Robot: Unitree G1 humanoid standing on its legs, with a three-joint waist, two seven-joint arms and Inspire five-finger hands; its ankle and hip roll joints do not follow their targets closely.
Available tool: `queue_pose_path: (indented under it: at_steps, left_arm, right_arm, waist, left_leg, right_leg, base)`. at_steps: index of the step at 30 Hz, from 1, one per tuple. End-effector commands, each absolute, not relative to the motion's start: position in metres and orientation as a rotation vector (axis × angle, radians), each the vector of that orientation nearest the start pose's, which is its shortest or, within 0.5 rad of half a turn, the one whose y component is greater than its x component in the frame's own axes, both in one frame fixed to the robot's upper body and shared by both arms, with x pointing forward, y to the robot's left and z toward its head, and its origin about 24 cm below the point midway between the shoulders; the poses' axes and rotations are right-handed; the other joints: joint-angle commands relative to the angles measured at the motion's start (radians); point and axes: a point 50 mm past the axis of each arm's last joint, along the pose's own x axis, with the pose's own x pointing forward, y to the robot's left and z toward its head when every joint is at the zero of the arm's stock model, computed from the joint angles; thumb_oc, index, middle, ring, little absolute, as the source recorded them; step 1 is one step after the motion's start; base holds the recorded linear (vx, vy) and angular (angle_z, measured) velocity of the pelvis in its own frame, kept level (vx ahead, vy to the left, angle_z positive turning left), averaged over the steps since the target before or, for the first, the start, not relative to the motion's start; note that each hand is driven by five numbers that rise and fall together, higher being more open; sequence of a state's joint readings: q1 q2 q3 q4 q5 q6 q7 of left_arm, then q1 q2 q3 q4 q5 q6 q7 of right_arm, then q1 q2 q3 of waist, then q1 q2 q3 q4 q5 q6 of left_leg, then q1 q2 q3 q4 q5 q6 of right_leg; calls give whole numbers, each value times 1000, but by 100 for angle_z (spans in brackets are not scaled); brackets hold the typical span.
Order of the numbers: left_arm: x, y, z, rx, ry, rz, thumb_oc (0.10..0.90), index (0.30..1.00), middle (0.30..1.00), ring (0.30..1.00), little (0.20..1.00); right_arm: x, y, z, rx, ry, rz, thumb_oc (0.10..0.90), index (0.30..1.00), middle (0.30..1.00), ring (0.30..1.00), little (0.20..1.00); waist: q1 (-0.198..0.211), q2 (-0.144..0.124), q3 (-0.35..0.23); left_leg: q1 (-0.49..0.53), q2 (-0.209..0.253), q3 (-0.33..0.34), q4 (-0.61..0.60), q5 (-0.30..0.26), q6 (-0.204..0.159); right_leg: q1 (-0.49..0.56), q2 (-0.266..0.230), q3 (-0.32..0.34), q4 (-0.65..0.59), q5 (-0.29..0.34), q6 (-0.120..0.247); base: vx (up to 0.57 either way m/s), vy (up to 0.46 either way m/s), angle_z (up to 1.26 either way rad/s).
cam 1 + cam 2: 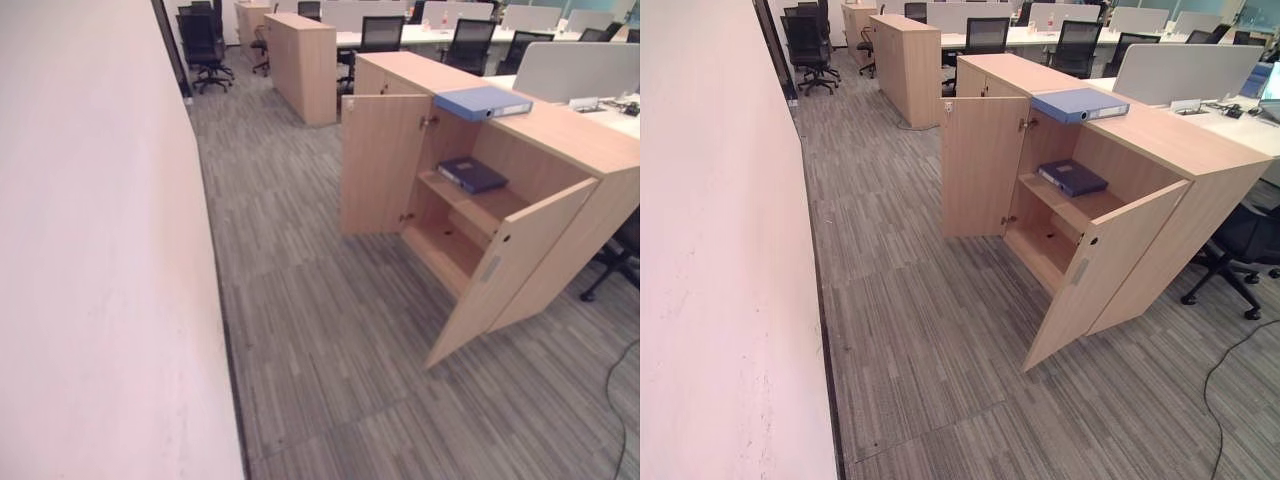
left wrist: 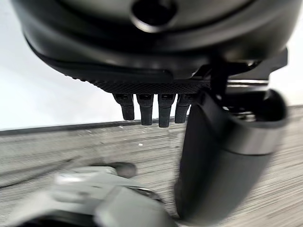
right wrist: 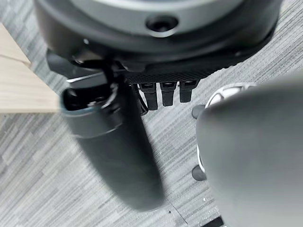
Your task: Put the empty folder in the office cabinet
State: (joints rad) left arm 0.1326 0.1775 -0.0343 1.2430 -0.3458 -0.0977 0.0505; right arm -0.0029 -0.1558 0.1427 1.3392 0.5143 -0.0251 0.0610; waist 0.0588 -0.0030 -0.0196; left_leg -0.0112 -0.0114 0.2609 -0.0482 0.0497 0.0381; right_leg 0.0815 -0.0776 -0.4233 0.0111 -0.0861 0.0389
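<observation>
A light-blue lever-arch folder (image 1: 482, 102) lay flat on top of the low light-wood office cabinet (image 1: 560, 140), at its front edge above the open compartment. Its long axis ran roughly from front to back across the cabinet top, with the white-labelled spine end pointing toward the nearer end of the cabinet. Both cabinet doors stood open: the far door (image 1: 385, 165) swung out over the grey striped carpet floor (image 1: 320, 330), the near door (image 1: 505, 275) angled toward the camera. Inside, a dark navy binder (image 1: 471, 174) lay flat on the upper shelf (image 1: 480, 205); the lower shelf sat below it.

The left hand (image 2: 156, 106) hung above the carpet beside a pale wall (image 1: 100, 250), its fingers straight and holding nothing. The right hand (image 3: 163, 92) also hung over the carpet near a wooden edge, fingers relaxed and empty.
</observation>
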Motion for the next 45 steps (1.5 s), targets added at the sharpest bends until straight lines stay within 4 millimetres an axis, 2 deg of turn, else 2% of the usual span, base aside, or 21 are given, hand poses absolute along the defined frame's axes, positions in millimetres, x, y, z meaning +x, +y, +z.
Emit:
queue_pose_path:
  at_steps: [1, 11, 18, 19, 25, 26, 30, 40, 45]
  left_arm:
    - [48, 223, -170, -123, 1204, 387, 800, 900, 900, 900, 900]
    - [34, 221, -173, -195, 1273, 380, 800, 900, 900, 900, 900]
    - [32, 221, -173, -180, 1287, 375, 800, 900, 900, 900, 900]
    - [29, 224, -173, -119, 1314, 364, 800, 900, 900, 900, 900]
    - [35, 222, -173, -99, 1295, 347, 800, 900, 900, 900, 900]
    - [41, 223, -172, -9, 1284, 288, 800, 900, 900, 900, 900]
    - [46, 219, -172, 78, 1276, 208, 800, 900, 900, 900, 900]
    - [38, 215, -174, 16, 1321, 213, 800, 900, 900, 900, 900]
    - [40, 217, -174, 8, 1319, 219, 800, 900, 900, 900, 900]
  right_arm:
    - [78, -198, -172, 272, 1256, -278, 800, 900, 900, 900, 900]
    - [78, -201, -172, 254, 1265, -243, 800, 900, 900, 900, 900]
    - [76, -202, -172, 239, 1276, -227, 800, 900, 900, 900, 900]
    - [74, -201, -173, 233, 1282, -228, 800, 900, 900, 900, 900]
    - [74, -202, -172, 220, 1286, -227, 800, 900, 900, 900, 900]
    - [75, -203, -172, 203, 1289, -220, 800, 900, 900, 900, 900]
    - [76, -205, -172, 185, 1287, -222, 800, 900, 900, 900, 900]
    - [74, -207, -172, 177, 1300, -218, 800, 900, 900, 900, 900]
    - [73, -207, -172, 157, 1313, -197, 800, 900, 900, 900, 900]
  waist:
    - [17, -26, 7]
    - [8, -20, 8]
    - [6, -20, 10]
    - [5, -23, 9]
    - [5, -23, 11]
    - [5, -23, 13]
    - [5, -22, 15]
    - [-3, -18, 22]
    - [0, -25, 35]
  left_leg:
    - [48, 17, -3, -39, -58, -86]
    - [58, 23, 0, -39, -59, -88]
    - [66, 27, 1, -39, -60, -89]
    - [73, 31, 0, -39, -61, -92]
    - [79, 35, -2, -39, -60, -94]
    - [80, 38, -2, -39, -58, -95]
    - [80, 40, -1, -39, -56, -96]
    - [85, 50, -6, -39, -52, -104]
    - [93, 72, -12, -39, -51, -115]
  right_leg:
    - [-22, -62, -47, -98, 142, 96]
    - [-13, -56, -41, -98, 138, 92]
    - [-5, -50, -37, -98, 135, 87]
    - [2, -48, -36, -98, 131, 85]
    - [8, -41, -35, -98, 125, 81]
    - [10, -40, -38, -98, 124, 80]
    - [11, -38, -39, -98, 121, 79]
    - [17, -28, -31, -98, 112, 70]
    - [23, -10, -31, -98, 100, 57]
  base:
    - [0, 0, 0]
    - [0, 0, 0]
    - [5, -6, 0]
    - [47, -49, 1]
    - [13, -16, 0]
    - [0, 0, 0]
    - [0, 0, 0]
    - [13, -24, 0]
    - [36, -88, 0]
